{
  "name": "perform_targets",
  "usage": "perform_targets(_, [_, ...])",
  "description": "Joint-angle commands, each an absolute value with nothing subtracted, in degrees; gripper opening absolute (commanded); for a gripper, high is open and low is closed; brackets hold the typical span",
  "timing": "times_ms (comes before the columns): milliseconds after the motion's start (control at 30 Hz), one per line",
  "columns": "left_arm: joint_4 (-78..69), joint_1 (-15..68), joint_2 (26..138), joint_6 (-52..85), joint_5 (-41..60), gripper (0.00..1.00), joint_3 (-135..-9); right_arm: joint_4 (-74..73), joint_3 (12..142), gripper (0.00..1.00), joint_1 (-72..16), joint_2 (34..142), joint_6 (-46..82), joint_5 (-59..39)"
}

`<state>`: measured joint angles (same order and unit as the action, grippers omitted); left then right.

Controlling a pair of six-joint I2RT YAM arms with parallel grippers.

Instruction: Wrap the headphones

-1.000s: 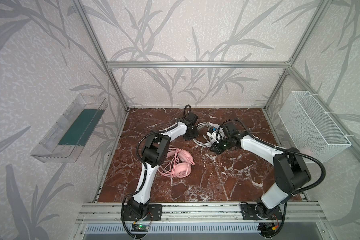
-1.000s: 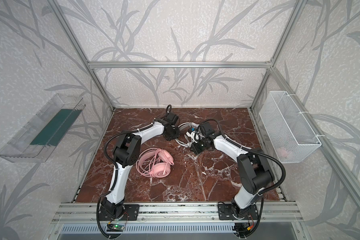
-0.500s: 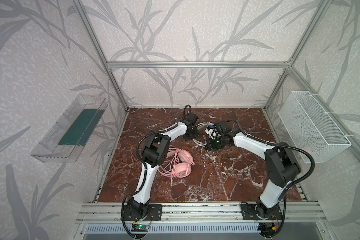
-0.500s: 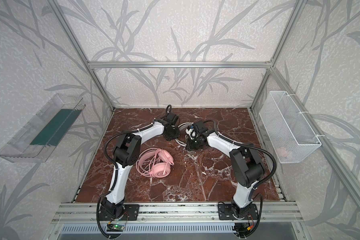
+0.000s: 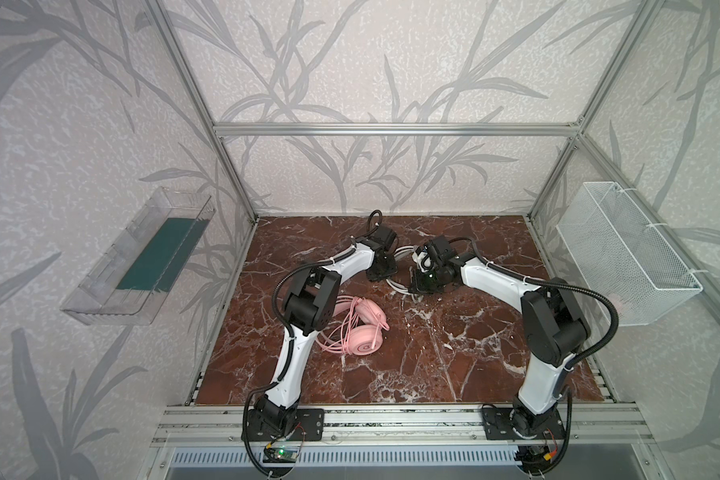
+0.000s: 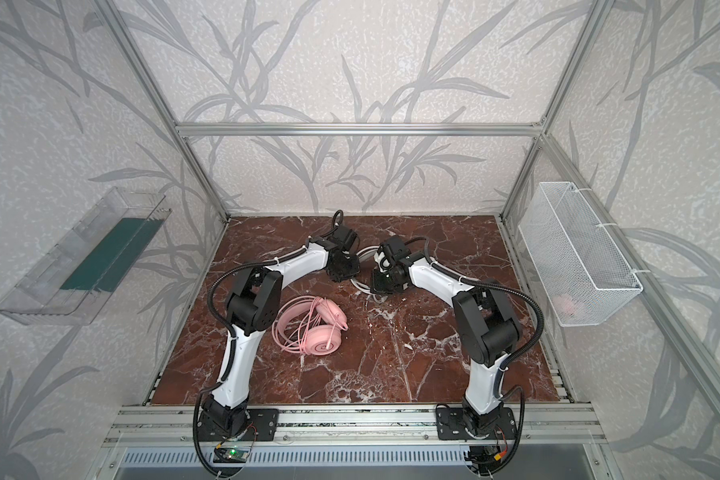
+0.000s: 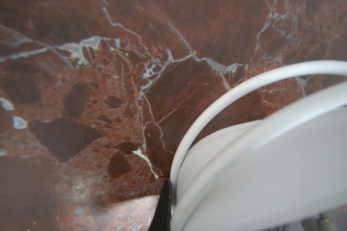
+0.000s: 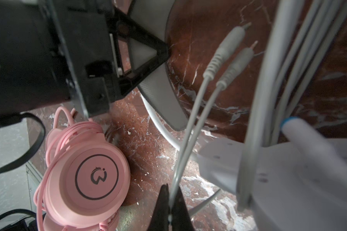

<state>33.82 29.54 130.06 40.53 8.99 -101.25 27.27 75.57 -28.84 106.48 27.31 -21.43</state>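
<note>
Both top views give me the red-brown marble tabletop (image 5: 433,374), with the all-pink over-ear headset (image 5: 360,328) lying toward its left edge, cable looped round band and cups, so I judge that one done. The white over-ear headset (image 8: 298,190) sits toward the far edge at mid-width, mostly hidden under the two tools. My left gripper (image 5: 385,276) is pressed together on what looks like its white headband (image 8: 160,96). My right gripper (image 8: 169,204) pinches the thin white cable (image 8: 177,170) just behind its two grey-white jack plugs (image 8: 228,54). Several turns appear to lie over the white cup, so I'd carry this tail round under light tension, left holding steady, and tuck the plugs in without snagging. The only marking I can make out is a black-ringed W-like emblem (image 8: 97,176) on a pink cup; no words.
</note>
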Motion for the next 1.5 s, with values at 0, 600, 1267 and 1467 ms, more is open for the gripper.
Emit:
perform_targets(0, [36.0,30.4,127.8,40.6,11.6,0.0,-102.0,29.7,78.1,0.0,-29.0,107.9,29.5,-18.3])
perform_targets(600, [38.0,31.2,128.7,38.5,14.0,0.0,-102.4,33.7,81.9,0.08,-29.0,111.9,30.9,-9.8])
perform_targets(1267, [40.2,31.4,130.1,39.3,14.0,0.0,-103.7,32.8,82.6,0.31,-29.0,108.6,30.1,-8.6])
perform_targets(1467, [40.4,31.4,130.6,39.4,14.0,0.0,-104.2,32.4,80.8,0.42,-29.2,105.0,30.5,-7.4])
